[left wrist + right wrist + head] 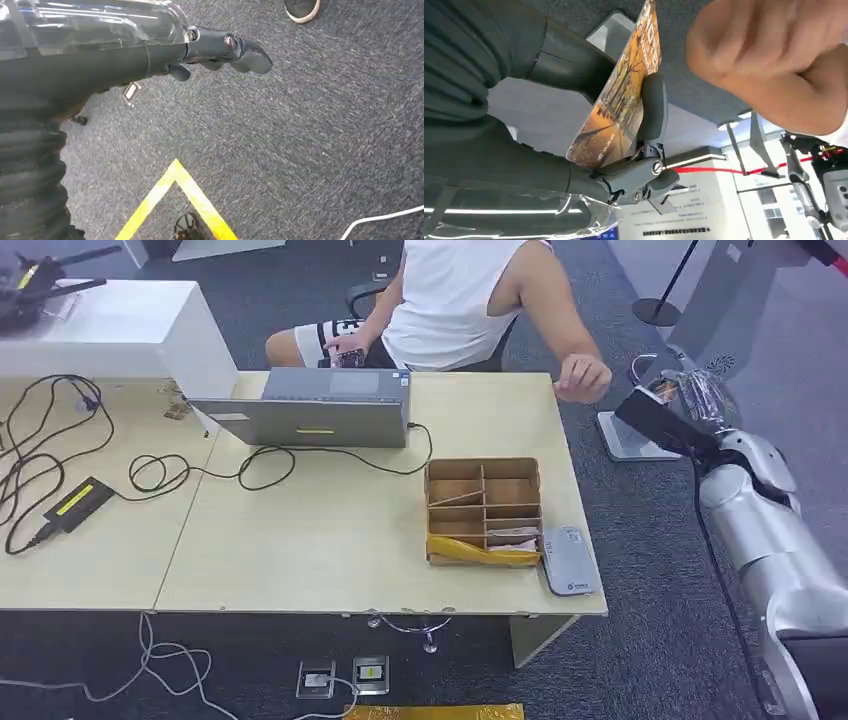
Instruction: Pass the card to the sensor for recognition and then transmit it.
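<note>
right hand (589,125) pinches an orange-toned picture card (621,100).

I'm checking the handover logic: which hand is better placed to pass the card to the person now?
The right hand. It already holds the card, raised beside the table, with the person's hand close to it. The left hand holds nothing and hangs over the carpet.

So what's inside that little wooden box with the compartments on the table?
The wooden box is split into compartments. The far ones look empty. A near one holds some pale cards. A yellow envelope lies across the front edge, hiding what lies beneath it.
</note>
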`<state>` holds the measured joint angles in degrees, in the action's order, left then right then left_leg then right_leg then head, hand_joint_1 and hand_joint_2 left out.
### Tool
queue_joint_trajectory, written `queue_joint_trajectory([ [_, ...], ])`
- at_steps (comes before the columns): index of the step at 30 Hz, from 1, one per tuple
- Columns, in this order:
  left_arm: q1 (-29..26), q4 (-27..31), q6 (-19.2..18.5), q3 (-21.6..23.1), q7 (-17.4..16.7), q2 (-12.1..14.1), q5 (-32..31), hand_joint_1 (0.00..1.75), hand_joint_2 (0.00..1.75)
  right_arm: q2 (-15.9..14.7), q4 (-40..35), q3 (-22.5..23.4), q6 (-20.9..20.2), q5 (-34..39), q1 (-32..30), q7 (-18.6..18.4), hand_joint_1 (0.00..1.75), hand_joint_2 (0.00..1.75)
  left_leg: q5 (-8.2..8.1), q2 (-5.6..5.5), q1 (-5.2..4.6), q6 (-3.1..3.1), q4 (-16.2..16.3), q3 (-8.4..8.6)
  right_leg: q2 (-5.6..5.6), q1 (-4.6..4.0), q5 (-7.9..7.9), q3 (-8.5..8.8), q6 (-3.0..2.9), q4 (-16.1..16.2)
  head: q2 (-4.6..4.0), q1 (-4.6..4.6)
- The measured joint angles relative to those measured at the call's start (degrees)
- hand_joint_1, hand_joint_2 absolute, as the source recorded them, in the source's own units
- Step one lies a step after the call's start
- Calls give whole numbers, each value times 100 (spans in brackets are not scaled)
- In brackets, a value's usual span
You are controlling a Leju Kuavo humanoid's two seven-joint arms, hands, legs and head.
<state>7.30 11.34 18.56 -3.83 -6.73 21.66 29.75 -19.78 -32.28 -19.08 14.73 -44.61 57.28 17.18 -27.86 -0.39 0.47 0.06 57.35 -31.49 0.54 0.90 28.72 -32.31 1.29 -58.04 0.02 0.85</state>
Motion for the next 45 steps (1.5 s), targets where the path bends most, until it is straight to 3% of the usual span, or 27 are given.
queue_joint_trajectory([
  [7, -7, 0, -11, 0, 24, 0, -112, 0, 175, -131, -489, 181, -70, 830, -332, -87, 175, 175, 0, 0, 0, 0, 1, 2, 1, 0, 0, 1, 0, 1, 0, -2],
  [11, -25, 0, 0, 2, 76, 0, -142, 0, 175, -328, -1345, 407, -372, 1415, -968, -457, 175, 175, -1, -4, 1, 0, 2, 2, 4, -1, 0, 4, 0, 3, -2, 0],
  [18, -43, 0, -15, 9, 105, 31, -234, 0, 175, -623, -2715, 862, -713, 1657, -1958, -772, 175, 175, -2, 3, 4, -1, 1, 9, -3, -4, 1, 5, -2, 5, 0, 2],
  [28, -51, 0, -181, 30, 133, 151, -518, 0, 175, -636, -4229, 1482, -1484, 1109, -3651, -1047, 175, 175, -3, 4, 7, -2, -2, 3, -7, -6, 2, 2, -3, 4, 0, -2],
  [36, -46, 0, -251, 85, 133, 232, -579, 0, 175, -511, -4706, 1499, -1845, 676, -4006, -1119, 175, 175, -3, 6, 7, -2, -2, 5, -10, -6, 2, 3, -3, 4, 0, 0],
  [45, -42, 0, -260, 142, 63, 284, -503, 0, 175, -374, -4828, 1440, -1834, 280, -4246, -1272, 175, 175, -3, 7, 7, -2, -2, 3, -11, -6, 2, 1, -3, 4, 0, 0],
])
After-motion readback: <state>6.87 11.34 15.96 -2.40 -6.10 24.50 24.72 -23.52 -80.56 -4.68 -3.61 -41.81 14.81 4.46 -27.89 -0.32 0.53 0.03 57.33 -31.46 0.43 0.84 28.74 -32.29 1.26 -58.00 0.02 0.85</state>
